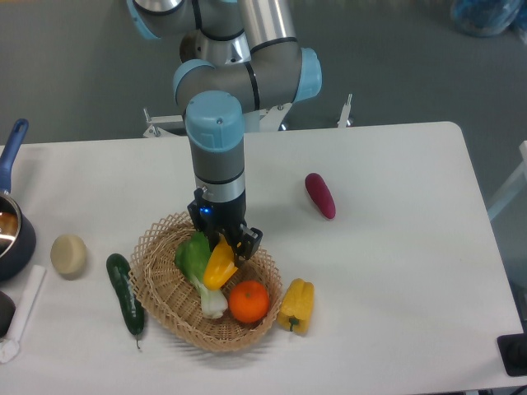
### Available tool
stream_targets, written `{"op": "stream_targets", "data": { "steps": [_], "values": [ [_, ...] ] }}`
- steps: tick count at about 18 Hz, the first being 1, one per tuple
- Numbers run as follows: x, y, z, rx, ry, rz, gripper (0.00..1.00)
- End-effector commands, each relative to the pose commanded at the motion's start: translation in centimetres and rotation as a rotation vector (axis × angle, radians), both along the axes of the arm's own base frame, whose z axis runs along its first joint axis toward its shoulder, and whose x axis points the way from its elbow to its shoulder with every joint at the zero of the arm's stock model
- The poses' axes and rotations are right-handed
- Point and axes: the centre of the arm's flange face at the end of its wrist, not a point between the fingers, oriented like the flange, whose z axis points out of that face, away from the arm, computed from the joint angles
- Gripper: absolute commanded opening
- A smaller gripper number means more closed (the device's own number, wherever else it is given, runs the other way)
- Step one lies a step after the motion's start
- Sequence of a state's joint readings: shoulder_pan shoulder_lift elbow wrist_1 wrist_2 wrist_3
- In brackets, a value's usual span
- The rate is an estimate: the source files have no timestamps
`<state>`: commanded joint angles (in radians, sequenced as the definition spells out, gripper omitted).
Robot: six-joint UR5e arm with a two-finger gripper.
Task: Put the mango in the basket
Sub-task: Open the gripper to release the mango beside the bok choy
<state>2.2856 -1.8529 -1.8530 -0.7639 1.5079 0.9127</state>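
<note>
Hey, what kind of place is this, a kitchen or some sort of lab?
Most likely a robotics lab or test bench, not a kitchen: an industrial arm with a gripper works at a plain white table over bare grey flooring, with produce like the mango staged around a wicker basket.
</note>
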Motion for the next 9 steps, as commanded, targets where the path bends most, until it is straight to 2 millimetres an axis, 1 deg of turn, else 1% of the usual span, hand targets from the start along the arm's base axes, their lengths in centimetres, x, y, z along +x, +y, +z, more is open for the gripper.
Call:
{"op": "stream_targets", "data": {
  "steps": [1, 2, 4, 6, 7, 9],
  "values": [
    [0.0, 0.1, -0.4, -0.004, -0.005, 0.001, 0.63],
    [-0.1, 0.2, -0.7, -0.008, -0.007, 0.000, 0.71],
    [-0.1, 0.3, -0.4, -0.006, -0.003, 0.000, 0.74],
    [-0.2, 0.4, 0.0, 0.000, 0.005, -0.004, 0.96],
    [-0.3, 0.4, 0.3, 0.004, 0.010, -0.003, 1.00],
    [-0.5, 0.5, 1.2, 0.017, 0.023, 0.000, 1.00]
  ]
}}
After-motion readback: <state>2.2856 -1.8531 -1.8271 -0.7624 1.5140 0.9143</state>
